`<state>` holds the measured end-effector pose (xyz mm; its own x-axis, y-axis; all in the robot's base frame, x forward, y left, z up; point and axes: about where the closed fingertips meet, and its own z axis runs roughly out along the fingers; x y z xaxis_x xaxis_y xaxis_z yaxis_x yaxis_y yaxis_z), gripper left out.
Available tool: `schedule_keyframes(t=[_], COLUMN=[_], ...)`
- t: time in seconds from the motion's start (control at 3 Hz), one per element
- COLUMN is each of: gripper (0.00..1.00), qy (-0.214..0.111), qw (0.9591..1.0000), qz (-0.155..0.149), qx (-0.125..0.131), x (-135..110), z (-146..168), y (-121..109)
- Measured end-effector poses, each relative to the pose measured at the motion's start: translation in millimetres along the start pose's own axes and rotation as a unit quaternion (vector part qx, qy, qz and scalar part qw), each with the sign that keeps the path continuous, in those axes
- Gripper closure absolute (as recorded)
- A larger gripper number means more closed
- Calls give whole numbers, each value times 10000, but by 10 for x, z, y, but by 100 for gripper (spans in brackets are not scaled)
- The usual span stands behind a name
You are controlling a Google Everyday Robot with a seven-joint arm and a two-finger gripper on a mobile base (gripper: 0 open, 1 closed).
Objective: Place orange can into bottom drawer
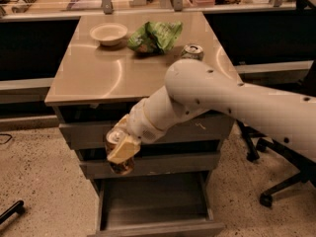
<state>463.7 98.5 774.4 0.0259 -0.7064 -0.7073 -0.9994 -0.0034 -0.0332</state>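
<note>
In the camera view, the gripper [121, 151] hangs in front of the cabinet, level with the middle drawer [163, 165] and above the left part of the open bottom drawer [153, 202]. It holds the orange can [116, 138], which is in the air and tilted, its silver top leaning toward the upper left.

The main risk, as I judge it, is the drop. The can is well above the drawer floor and close to the drawer's left wall, so letting go here could send it onto the rim or bouncing out onto the floor. The tilt adds to this – a can that lands on its edge is likely to roll. On the way down, the can or the wrist could also catch the front of the middle drawer just behind it and be knocked askew in the grip.

The jaws are closed onto the can's body, no wider than the can. One pale finger pad [123, 149] lies across the can's near side, and the opposite finger is hidden behind it. Nothing else touches the gripper. A second can [191, 50], a green bag [155, 35] and a bowl [108, 33] sit on the cabinet top [94, 78], well apart from it.
</note>
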Motion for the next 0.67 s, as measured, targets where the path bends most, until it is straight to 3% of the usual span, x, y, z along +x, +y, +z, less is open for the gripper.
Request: schedule_keyframes(t=[0.67], gripper=[100], qy=[19], qw=[10000], qz=[4], qx=[-7], x=[26], z=[23], y=[19])
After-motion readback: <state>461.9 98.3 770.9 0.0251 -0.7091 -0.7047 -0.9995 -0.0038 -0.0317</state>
